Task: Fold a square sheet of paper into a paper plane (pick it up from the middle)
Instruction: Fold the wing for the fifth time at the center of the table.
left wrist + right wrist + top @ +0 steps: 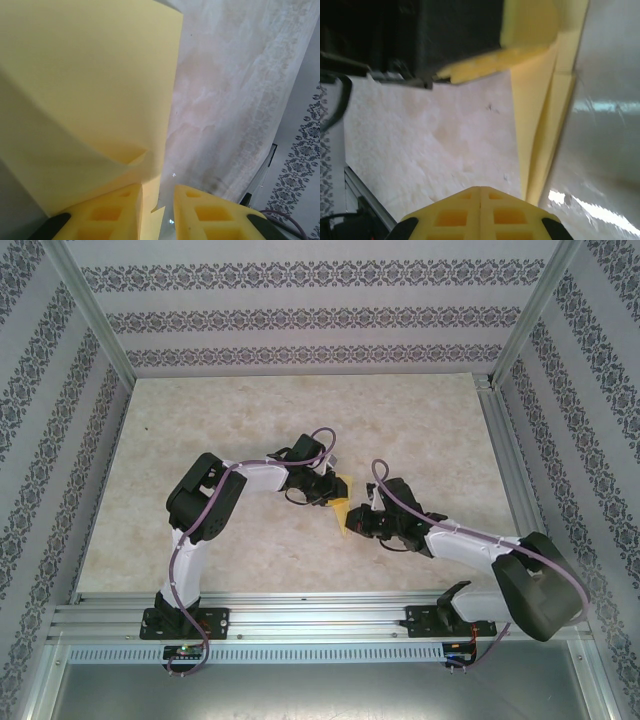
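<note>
**Q.** Top view: where is the plane?
**A.** The paper plane (345, 508) sits at the tips of the left gripper (333, 488), on that gripper's right. The right gripper (362, 525) is just beyond the plane.

**Q.** Left wrist view?
**A.** The left gripper's fingers (210, 217) stand slightly apart. The plane's (90, 90) edge sits in the gap against one finger, unpinched.

**Q.** Right wrist view?
**A.** The right gripper's (480, 212) fingers are pressed together on nothing. The plane (540, 130) lies beside them, its long axis running towards the left gripper. The left arm is likely better placed to clamp it.
</note>
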Controlling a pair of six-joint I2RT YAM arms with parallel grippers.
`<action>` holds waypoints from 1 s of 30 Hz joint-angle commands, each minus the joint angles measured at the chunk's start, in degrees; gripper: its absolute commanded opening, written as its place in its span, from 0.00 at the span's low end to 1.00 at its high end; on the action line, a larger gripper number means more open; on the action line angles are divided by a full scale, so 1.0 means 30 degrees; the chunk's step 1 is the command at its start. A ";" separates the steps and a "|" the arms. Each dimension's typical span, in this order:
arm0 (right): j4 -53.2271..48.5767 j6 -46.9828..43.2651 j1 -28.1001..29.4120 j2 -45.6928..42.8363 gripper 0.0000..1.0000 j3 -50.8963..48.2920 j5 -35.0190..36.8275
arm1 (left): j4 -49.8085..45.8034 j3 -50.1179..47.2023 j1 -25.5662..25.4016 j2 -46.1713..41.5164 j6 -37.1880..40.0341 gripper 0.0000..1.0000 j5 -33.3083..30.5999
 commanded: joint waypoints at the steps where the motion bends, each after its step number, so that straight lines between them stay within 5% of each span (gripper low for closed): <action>1: 0.1173 0.0203 -0.0166 0.1530 0.05 0.1070 0.0338 | -0.0863 0.0091 -0.0170 0.0718 0.0154 0.26 -0.0678; 8: 0.4342 0.0970 -0.0241 0.5072 0.05 0.1156 -0.0264 | -0.0974 0.0252 -0.0170 0.0812 0.0148 0.26 -0.0546; 12: 0.2427 0.0038 -0.0293 0.5718 0.04 0.1115 0.0551 | -0.0749 0.0269 -0.0170 0.0671 0.0139 0.27 -0.0324; 22: 0.2842 -0.0139 -0.0496 0.5717 0.03 -0.0262 -0.0219 | -0.1199 0.0791 0.0572 -0.2862 0.0759 0.45 -0.0333; 30: 0.3787 -0.0378 -0.0590 0.6089 0.03 -0.0427 -0.1632 | -0.0694 -0.0169 0.0892 -0.3219 0.0588 0.37 -0.0295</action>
